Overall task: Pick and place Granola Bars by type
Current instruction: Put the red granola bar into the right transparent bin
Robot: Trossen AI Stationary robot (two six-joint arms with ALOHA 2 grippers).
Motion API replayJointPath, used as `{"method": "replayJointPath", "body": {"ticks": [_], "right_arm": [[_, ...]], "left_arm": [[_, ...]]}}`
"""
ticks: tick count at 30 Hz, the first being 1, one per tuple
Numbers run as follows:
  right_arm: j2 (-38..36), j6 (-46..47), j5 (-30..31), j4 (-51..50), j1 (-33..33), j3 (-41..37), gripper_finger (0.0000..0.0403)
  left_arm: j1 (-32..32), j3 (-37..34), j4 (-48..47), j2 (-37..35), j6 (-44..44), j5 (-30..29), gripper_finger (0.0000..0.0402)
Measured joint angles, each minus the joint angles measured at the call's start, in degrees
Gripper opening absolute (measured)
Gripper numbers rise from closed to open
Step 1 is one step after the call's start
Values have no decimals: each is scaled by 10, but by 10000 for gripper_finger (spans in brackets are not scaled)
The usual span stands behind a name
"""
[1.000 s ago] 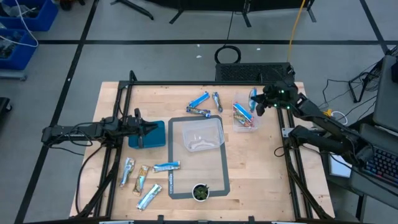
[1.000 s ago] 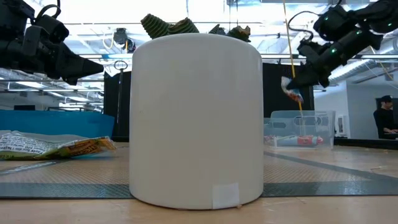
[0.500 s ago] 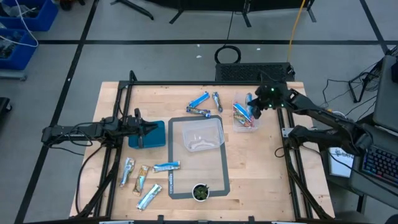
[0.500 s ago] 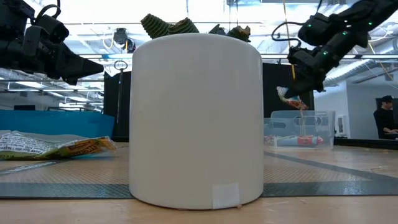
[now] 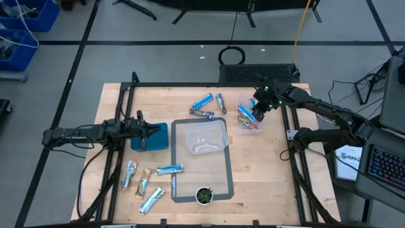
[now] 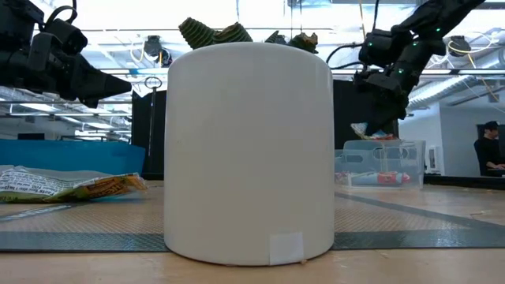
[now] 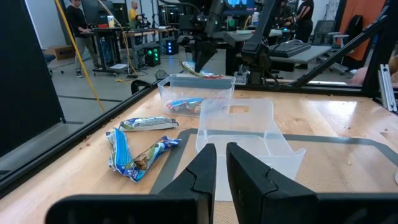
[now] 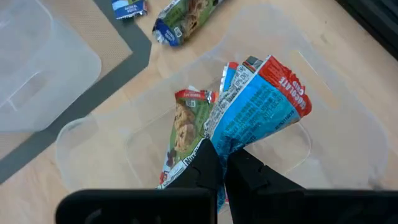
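Your right gripper [image 8: 222, 163] pinches a blue-and-red granola bar [image 8: 261, 107] by one end, hanging above the small clear bin [image 5: 248, 123]; beneath it lies another bar [image 8: 186, 121]. You can read some of the wrapper's print.

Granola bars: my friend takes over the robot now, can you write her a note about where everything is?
Right gripper: shut on a blue-and-red bar, held above the small clear bin.
Left gripper: fingers nearly closed, holding nothing, waiting over the blue lid.
Done: some blue-and-red bars are in that bin.
Left: three bars behind the large clear tray, four bars at the front left.
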Motion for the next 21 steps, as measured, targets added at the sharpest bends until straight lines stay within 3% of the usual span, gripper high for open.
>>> {"method": "replayJointPath", "body": {"ticks": [5, 11, 21], "right_arm": [[13, -11, -57, 0, 0, 6, 4], [13, -24, -85, -37, -4, 6, 4], [13, -31, -230, -69, -7, 6, 4]], "left_arm": [[0, 0, 0, 0, 0, 0, 42], [0, 0, 0, 0, 0, 0, 42], [0, 0, 0, 0, 0, 0, 42]]}}
